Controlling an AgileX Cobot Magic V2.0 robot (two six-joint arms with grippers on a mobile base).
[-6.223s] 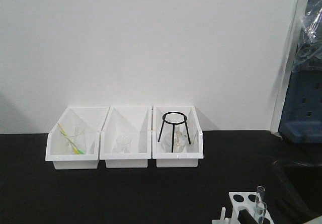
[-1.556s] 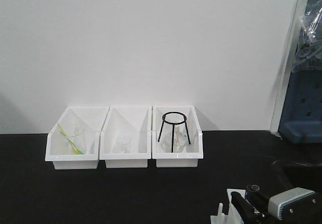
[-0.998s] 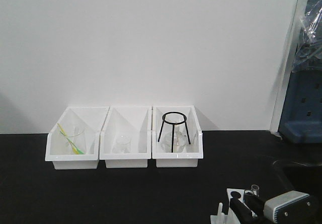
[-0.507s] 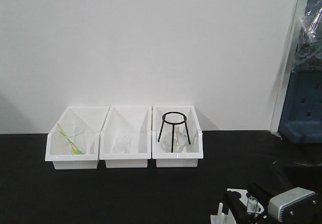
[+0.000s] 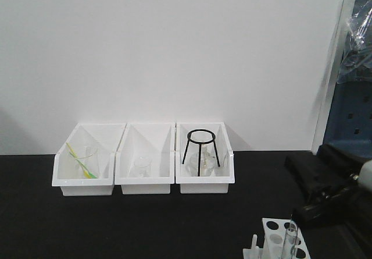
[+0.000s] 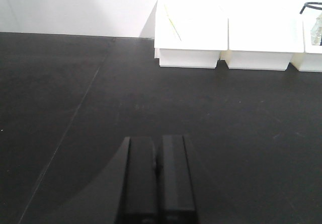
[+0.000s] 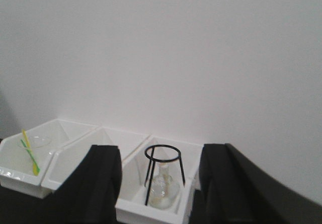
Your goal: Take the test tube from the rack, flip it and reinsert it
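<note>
A black tabletop (image 5: 128, 224) runs in front of a plain white wall. At the bottom right edge of the front view stands the rack (image 5: 273, 231), small and white, with dark round holes in its top plate. The test tube (image 5: 290, 238), thin and clear, stands upright in 1 of the rack's holes, its rim above the plate.

The right gripper (image 7: 160, 183) is about half open and holds nothing; from its wrist camera the 2 black fingers (image 7: 98, 186) frame the wall and 3 white bins (image 7: 151, 204), so it is lifted and aimed away from the rack. In the front view the right arm (image 5: 325, 203) sits above and to the right of the tube, one finger overlapping its top.

The left gripper (image 6: 157, 178) has its jaws pressed together, empty, over bare tabletop, far from the rack.

The tube looks seated and let go, so the reinsertion appears done. Whether it is flipped cannot be told. The next move is likely only to clear the arm away without brushing the tube.
</note>
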